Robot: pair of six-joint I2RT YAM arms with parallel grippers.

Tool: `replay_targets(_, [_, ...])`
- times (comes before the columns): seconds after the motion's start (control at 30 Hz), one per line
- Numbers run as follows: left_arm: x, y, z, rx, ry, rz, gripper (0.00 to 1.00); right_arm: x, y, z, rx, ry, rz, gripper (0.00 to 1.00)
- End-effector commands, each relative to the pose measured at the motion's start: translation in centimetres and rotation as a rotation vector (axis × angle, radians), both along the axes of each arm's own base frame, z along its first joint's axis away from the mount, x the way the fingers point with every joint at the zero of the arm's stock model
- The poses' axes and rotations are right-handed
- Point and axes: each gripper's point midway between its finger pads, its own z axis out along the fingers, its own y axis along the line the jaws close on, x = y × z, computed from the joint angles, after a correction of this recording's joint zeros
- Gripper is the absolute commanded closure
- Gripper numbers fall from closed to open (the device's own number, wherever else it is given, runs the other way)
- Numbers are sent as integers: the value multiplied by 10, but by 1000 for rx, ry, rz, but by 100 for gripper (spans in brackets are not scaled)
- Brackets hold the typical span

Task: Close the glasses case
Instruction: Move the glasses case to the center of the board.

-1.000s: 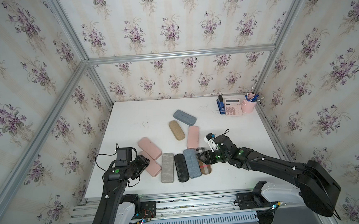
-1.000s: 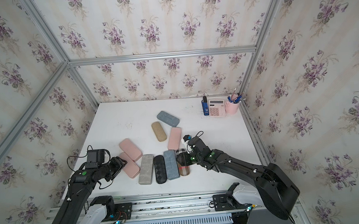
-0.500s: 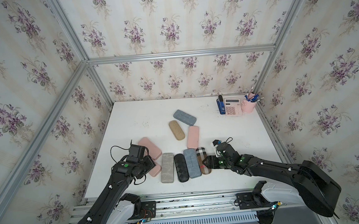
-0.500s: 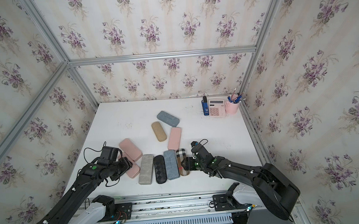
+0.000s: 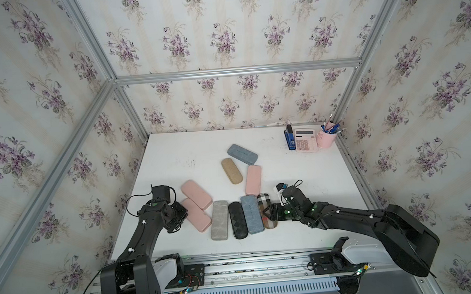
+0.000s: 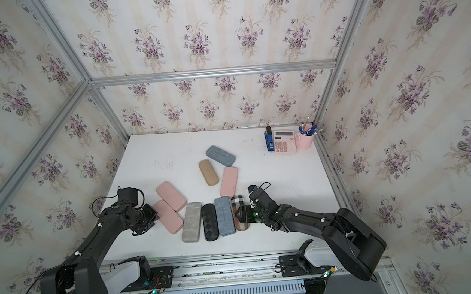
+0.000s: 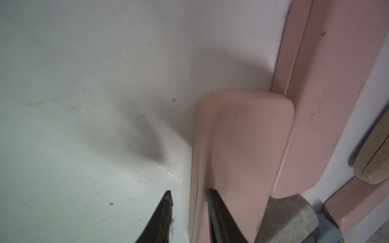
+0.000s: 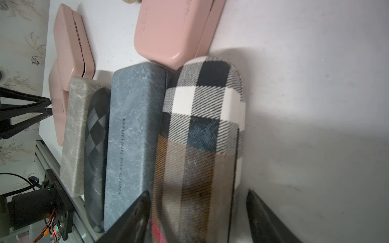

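Both top views look down from high up front, same whole table [image 5: 189, 156]. Wrist cams ride close behind left pincer [image 7: 189, 191] and right pincer [image 8: 197, 191].

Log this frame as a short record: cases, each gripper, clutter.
cases: nine on the table, none visibly standing open
left gripper: open, straddling a long edge of the near pink case, one finger over its top
right gripper: open, straddling the middle of the plaid case
clutter: stapler, calculator, pen cup at a far corner

jaws astride nearest pink case [image 7: 244, 147]
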Motion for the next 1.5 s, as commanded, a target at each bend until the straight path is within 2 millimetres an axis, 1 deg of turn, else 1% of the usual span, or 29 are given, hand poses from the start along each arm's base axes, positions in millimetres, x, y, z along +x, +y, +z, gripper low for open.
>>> replay_targets(0.0, [9,-10,-2,12,-27,-69,69,-3,2,2,22,-2,14,28])
replay_targets(0.1, [0,-28,-6,0,-22,-112,69,-3,2,4,27,-6,14,28])
replay_targets(0.3, [-31,-47,-14,-55,-33,-130,69,2,3,3,-17,-10,29,28])
replay_targets(0.37, [-37,-51,-15,-61,-38,-139,69,6,4,2,-26,-11,26,28])
replay_targets(0.47, [-38,-61,-15,-63,-55,-168,68,13,6,4,-42,-17,30,28])
replay_targets(0.67, [-41,-91,-19,-117,-56,-209,68,24,11,7,-74,-27,48,29])
replay_targets(0.8, [-48,-97,-15,-116,-86,-192,64,27,14,12,-72,-40,66,29])
replay_targets(0.87, [-51,-97,-13,-117,-99,-177,64,30,15,11,-85,-38,78,29])
replay_targets(0.97, [-51,-105,-9,-143,-118,-183,64,34,20,10,-92,-38,105,29])
replay_targets(1.07, [-50,-114,-6,-148,-125,-211,64,43,23,11,-109,-42,132,30])
replay_targets(1.17, [-51,-126,-9,-150,-115,-237,65,52,26,14,-115,-44,165,30])
replay_targets(1.3, [-50,-141,-12,-143,-109,-275,65,68,25,16,-138,-44,202,31])
replay_targets(1.47, [-47,-165,-3,-134,-126,-335,65,83,21,22,-171,-54,242,32])
